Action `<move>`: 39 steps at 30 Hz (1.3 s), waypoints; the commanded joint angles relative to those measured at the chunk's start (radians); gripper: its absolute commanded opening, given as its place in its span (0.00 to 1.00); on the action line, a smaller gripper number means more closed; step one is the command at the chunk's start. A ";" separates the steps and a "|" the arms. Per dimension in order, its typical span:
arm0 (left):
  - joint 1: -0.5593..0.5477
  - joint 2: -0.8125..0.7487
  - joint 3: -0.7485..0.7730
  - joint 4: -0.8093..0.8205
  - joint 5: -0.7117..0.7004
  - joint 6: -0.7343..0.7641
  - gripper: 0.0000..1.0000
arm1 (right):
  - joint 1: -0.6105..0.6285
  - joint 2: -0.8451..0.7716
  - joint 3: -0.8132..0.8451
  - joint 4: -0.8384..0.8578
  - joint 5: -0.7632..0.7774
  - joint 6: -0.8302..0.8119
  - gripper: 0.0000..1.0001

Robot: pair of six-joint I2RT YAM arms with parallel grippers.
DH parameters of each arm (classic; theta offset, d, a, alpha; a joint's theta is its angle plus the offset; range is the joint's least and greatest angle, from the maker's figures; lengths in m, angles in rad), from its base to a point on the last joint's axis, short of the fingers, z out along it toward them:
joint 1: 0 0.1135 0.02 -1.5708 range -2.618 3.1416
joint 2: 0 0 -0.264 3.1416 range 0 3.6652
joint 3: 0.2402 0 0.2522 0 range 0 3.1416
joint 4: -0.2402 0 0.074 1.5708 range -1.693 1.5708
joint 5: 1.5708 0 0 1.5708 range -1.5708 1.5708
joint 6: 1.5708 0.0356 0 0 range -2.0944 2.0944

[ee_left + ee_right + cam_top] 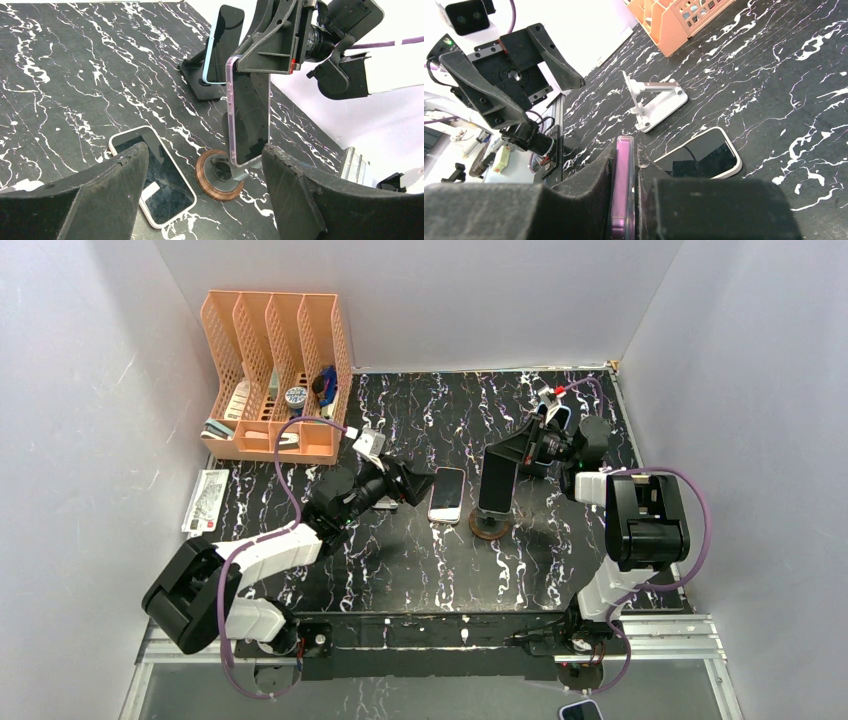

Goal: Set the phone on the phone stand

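Right gripper (264,62) clamps purple-cased phone (250,120), round stand (220,176) just below it. Release off-centre and the phone topples. Left gripper (410,483) spread wide, holding nothing.

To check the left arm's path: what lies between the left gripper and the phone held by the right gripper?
A white-cased phone lies flat between the left gripper and the held phone; the top view shows it.

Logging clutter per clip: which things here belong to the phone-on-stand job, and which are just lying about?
Job: held phone, round stand, right gripper.
Lying about: flat phone, docked phone, white stand, orange organizer.
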 commanded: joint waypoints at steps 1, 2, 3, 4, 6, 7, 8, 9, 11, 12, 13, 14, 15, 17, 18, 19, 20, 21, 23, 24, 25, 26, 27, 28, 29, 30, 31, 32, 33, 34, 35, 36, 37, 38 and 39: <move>0.008 -0.003 0.027 0.003 0.010 0.003 0.81 | 0.001 0.005 -0.022 0.129 -0.008 0.024 0.01; 0.008 -0.002 0.027 0.003 0.011 0.003 0.81 | 0.001 0.007 -0.027 0.136 -0.007 0.027 0.01; 0.008 -0.003 0.026 0.002 0.009 0.003 0.81 | 0.001 0.009 -0.032 0.145 -0.006 0.032 0.01; 0.009 -0.003 0.025 0.002 0.009 0.003 0.81 | 0.001 0.012 -0.037 0.155 -0.004 0.037 0.01; 0.009 -0.001 0.025 0.003 0.009 0.002 0.81 | 0.001 0.017 -0.046 0.172 -0.002 0.046 0.01; 0.009 0.000 0.024 0.004 0.008 0.002 0.81 | 0.001 0.021 -0.053 0.182 -0.002 0.051 0.01; 0.009 0.001 0.025 0.002 0.009 0.002 0.81 | 0.001 0.025 -0.056 0.190 -0.002 0.056 0.01; 0.009 0.001 0.024 0.003 0.009 0.002 0.81 | 0.001 0.029 -0.061 0.195 -0.001 0.058 0.01; 0.010 0.002 0.023 0.003 0.010 0.000 0.81 | 0.001 0.039 -0.068 0.208 0.000 0.063 0.01; 0.010 0.002 0.022 0.003 0.010 0.000 0.81 | 0.001 0.045 -0.072 0.217 0.001 0.068 0.01; 0.010 0.002 0.022 0.003 0.009 0.000 0.81 | 0.001 0.052 -0.074 0.228 0.002 0.073 0.01; 0.010 0.002 0.021 0.003 0.010 0.000 0.81 | 0.001 0.060 -0.076 0.240 0.002 0.079 0.01; 0.010 0.002 0.021 0.003 0.010 0.000 0.81 | 0.001 0.071 -0.078 0.256 0.003 0.086 0.01; 0.011 0.002 0.020 0.003 0.009 -0.001 0.81 | 0.001 0.088 -0.079 0.281 0.008 0.103 0.01; 0.011 0.001 0.020 0.003 0.009 -0.001 0.81 | 0.001 0.097 -0.080 0.295 0.009 0.111 0.05; 0.011 0.002 0.019 0.002 0.009 -0.001 0.81 | 0.001 0.106 -0.081 0.312 0.010 0.120 0.09; 0.010 0.002 0.019 0.003 0.008 -0.001 0.81 | 0.001 0.115 -0.082 0.326 0.012 0.128 0.11; 0.011 0.002 0.018 0.003 0.009 -0.001 0.81 | 0.001 0.124 -0.082 0.340 0.011 0.138 0.13; 0.011 0.002 0.017 0.003 0.009 -0.001 0.81 | 0.001 0.137 -0.083 0.367 0.012 0.156 0.19; 0.011 0.002 0.017 0.003 0.009 -0.001 0.81 | 0.001 0.144 -0.084 0.379 0.012 0.163 0.21; 0.011 0.002 0.017 0.003 0.009 -0.001 0.81 | 0.001 0.148 -0.085 0.390 0.013 0.170 0.24; 0.010 0.002 0.017 0.003 0.008 -0.001 0.81 | 0.001 0.154 -0.085 0.401 0.013 0.177 0.28; 0.011 0.002 0.017 0.003 0.009 -0.002 0.81 | 0.001 0.157 -0.085 0.410 0.013 0.182 0.31; 0.010 0.003 0.017 0.003 0.010 -0.001 0.81 | 0.001 0.161 -0.085 0.417 0.012 0.186 0.33; 0.011 0.004 0.016 0.003 0.011 -0.001 0.81 | 0.001 0.165 -0.085 0.424 0.011 0.190 0.36; 0.011 0.004 0.017 0.004 0.011 -0.001 0.81 | 0.001 0.167 -0.085 0.432 0.011 0.194 0.39; 0.011 0.006 0.018 0.003 0.011 -0.001 0.81 | 0.001 0.168 -0.084 0.435 0.012 0.198 0.42; 0.011 0.007 0.018 0.003 0.013 -0.001 0.81 | 0.001 0.168 -0.084 0.435 0.011 0.199 0.44; 0.011 0.008 0.019 0.003 0.014 -0.001 0.81 | 0.001 0.167 -0.084 0.435 0.013 0.198 0.46; 0.011 0.009 0.019 0.003 0.016 -0.001 0.81 | 0.001 0.165 -0.084 0.434 0.012 0.196 0.47; 0.010 0.011 0.019 0.003 0.017 -0.003 0.81 | 0.000 0.161 -0.082 0.432 0.015 0.195 0.50; 0.010 0.011 0.020 0.003 0.017 -0.003 0.81 | 0.000 0.156 -0.082 0.424 0.016 0.190 0.51; 0.010 0.013 0.020 0.003 0.018 -0.003 0.81 | -0.001 0.149 -0.081 0.407 0.019 0.174 0.53; 0.011 0.014 0.021 0.002 0.019 -0.003 0.81 | -0.003 0.136 -0.079 0.383 0.021 0.153 0.54; 0.010 0.016 0.022 0.001 0.021 -0.003 0.81 | -0.005 0.119 -0.076 0.346 0.025 0.125 0.55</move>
